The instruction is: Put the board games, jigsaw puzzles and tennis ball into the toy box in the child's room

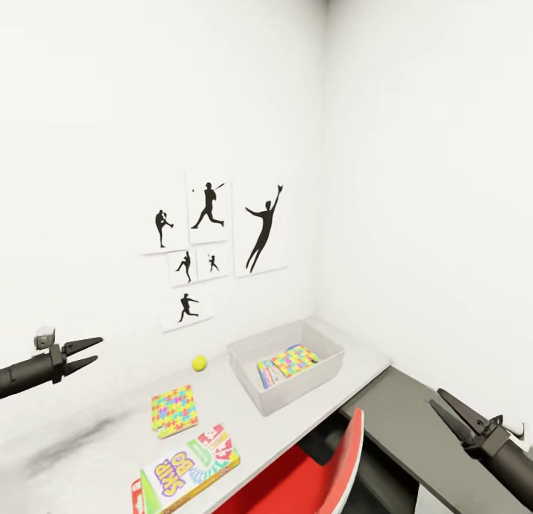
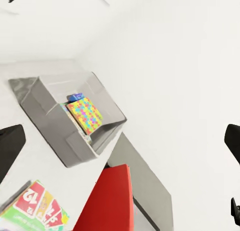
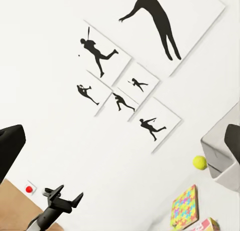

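Note:
The toy box [image 1: 296,390] stands on the table [image 1: 111,440] near the room's corner. One jigsaw puzzle [image 1: 295,361] lies inside it, beside another printed flat item I cannot identify. The second jigsaw puzzle [image 1: 174,409] lies on the table left of the box, with the tennis ball [image 1: 199,363] behind it by the wall. A board game [image 1: 191,469] rests at the table's front edge. My left gripper [image 1: 81,355] hangs open and empty above the table's left part. My right gripper [image 1: 448,409] hovers over the dark side cabinet, its fingers [image 3: 10,151] spread wide. The bed is out of view.
A red chair [image 1: 318,469] is tucked in under the table's front edge, below the box. A lower dark-grey cabinet [image 1: 403,414] adjoins the table on the right. Black sports silhouettes [image 1: 211,236] hang on the wall behind. A red wall button [image 3: 29,189] shows in the right wrist view.

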